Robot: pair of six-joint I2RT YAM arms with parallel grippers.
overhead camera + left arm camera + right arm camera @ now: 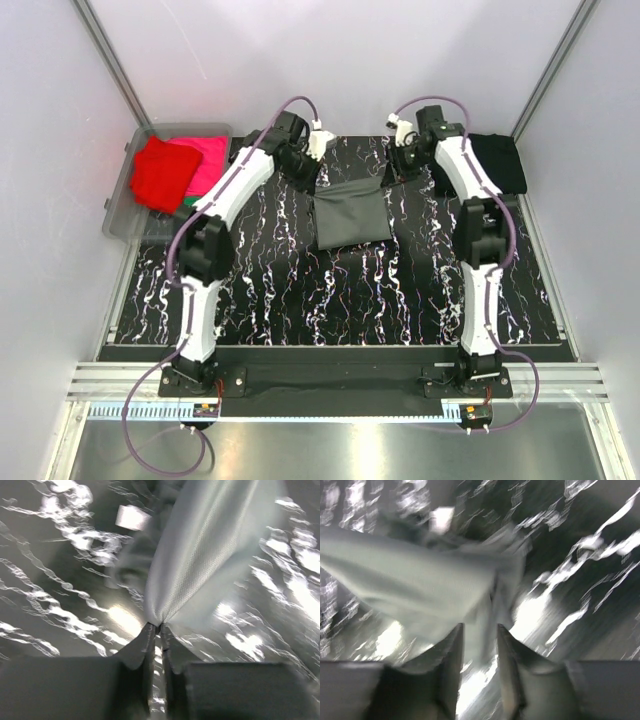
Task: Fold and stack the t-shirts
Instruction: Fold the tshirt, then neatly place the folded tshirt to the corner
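Clearly, the dark grey t-shirt [350,215] lay as a folded, nearly square packet on the black marbled table [300,300]. Its two far corners were at the tips of the claws, and the rest was spread from them toward the arm bases. The left claw [157,627] had its jaws almost together. The smooth cloth ran to a sharp point pinched between the tips and opened like a fan away from them. The right claw [480,628] had its jaws apart. A loose fold of the same shirt hung in the gap, but we could not see it squeezed. Beyond the left claw a small white label [132,517] showed, blurred. On the outer side of the right claw a black t-shirt [495,160] lay folded. On the outer side of the left claw a clear bin [118,215] held a red t-shirt [160,172] over a pink t-shirt [208,160], and a green t-shirt [190,205] peeped out from under them.
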